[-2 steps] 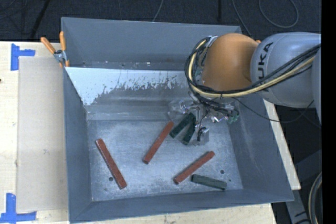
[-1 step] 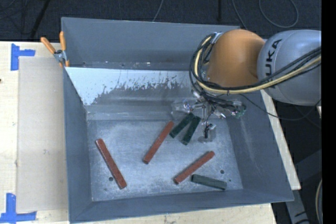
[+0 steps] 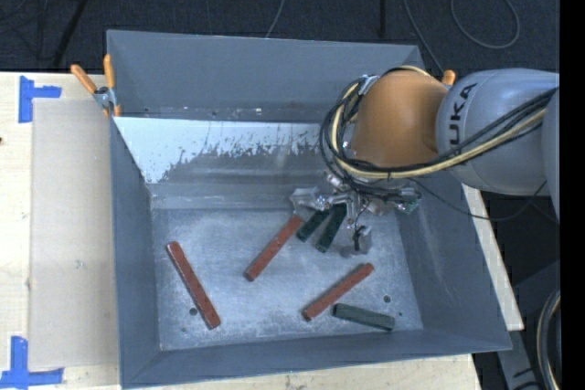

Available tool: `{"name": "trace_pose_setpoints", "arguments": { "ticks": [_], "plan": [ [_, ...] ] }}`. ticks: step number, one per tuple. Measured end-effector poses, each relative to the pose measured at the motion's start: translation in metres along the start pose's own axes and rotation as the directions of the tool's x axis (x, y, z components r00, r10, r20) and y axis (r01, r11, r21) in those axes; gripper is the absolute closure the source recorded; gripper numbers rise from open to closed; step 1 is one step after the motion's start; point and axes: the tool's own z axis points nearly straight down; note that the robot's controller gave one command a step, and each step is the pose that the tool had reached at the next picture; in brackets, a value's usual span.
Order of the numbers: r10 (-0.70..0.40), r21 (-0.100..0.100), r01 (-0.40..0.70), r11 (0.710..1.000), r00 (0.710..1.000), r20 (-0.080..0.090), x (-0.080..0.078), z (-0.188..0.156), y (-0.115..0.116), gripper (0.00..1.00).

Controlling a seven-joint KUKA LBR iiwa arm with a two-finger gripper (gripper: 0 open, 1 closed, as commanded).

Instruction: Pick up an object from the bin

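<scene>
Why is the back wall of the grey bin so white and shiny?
In the camera view, light bounces off the bin's sloping back wall and makes a pale, streaky glare. The bin's floor looks duller and speckled. The orange cover on the arm has a soft shine too.

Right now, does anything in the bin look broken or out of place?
Nothing stands out. Brown sticks at left, middle and right lie flat and whole on the bin floor, like the dark stick in front. The gripper is low by two dark sticks.
</scene>
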Motion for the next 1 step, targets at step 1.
{"name": "trace_pose_setpoints", "arguments": {
  "ticks": [1],
  "plan": [
    [0.002, 0.000, -0.002, 1.000, 1.000, 0.000, -0.0009, -0.0005, -0.0002, 0.00]
  ]
}}
